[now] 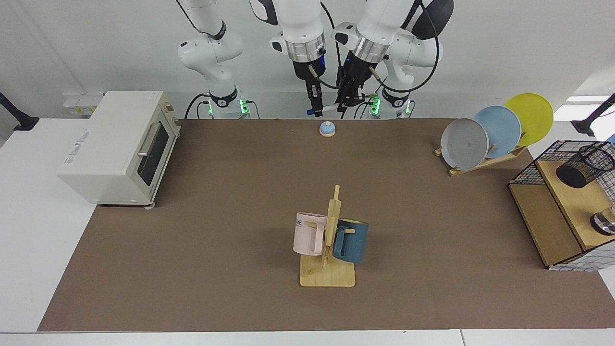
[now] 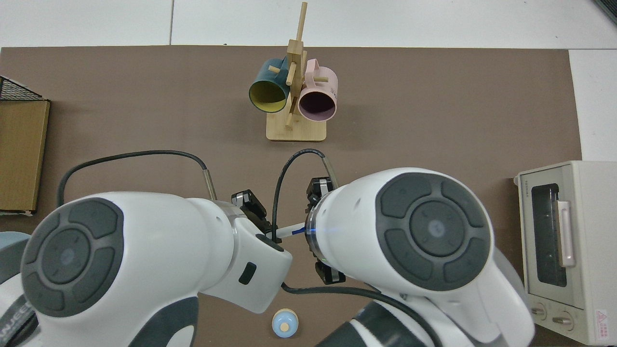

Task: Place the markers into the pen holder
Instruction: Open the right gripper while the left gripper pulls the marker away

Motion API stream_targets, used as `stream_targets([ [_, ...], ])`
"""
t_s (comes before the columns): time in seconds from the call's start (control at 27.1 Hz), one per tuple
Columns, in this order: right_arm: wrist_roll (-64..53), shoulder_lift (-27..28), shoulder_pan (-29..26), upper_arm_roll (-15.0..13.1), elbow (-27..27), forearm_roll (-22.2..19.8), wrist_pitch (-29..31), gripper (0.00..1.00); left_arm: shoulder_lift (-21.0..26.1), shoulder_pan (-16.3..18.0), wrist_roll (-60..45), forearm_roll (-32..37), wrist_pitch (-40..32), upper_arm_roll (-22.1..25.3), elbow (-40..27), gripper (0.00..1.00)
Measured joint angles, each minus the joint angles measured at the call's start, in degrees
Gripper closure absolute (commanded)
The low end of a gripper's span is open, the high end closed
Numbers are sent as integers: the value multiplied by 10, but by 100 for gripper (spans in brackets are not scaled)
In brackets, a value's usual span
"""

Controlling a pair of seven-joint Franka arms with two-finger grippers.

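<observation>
The marker (image 1: 323,109) hangs level above the table's far edge, blue cap toward the right arm. My right gripper (image 1: 313,106) is opening near the cap. My left gripper (image 1: 347,100), close beside it, is shut on the marker toward the white end. In the top view a short piece of the marker (image 2: 294,231) shows between the two wrists; both hands are partly hidden under the arms. The pen holder (image 1: 584,166), a black mesh cup, lies tilted on the wooden shelf at the facing view's right edge, far from both grippers. It is out of the top view.
A wire-grid shelf (image 1: 538,206) holds the pen holder and a metal object (image 1: 603,223). A plate rack (image 1: 495,132) stands beside it. A mug tree (image 1: 330,240) with a pink and a blue mug stands mid-table, a toaster oven (image 1: 120,144) at the left, a small bell (image 1: 326,129) under the grippers.
</observation>
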Motion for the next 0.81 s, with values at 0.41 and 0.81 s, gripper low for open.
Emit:
stream_targets([
  [0.41, -252, -23, -66, -8, 1, -7, -55, 0, 0, 29, 0, 52, 0, 8, 0, 100],
  [0.81, -597, -40, -101, -11, 1, -80, -85, 0, 1, 75, -1, 111, -8, 15, 0, 100],
])
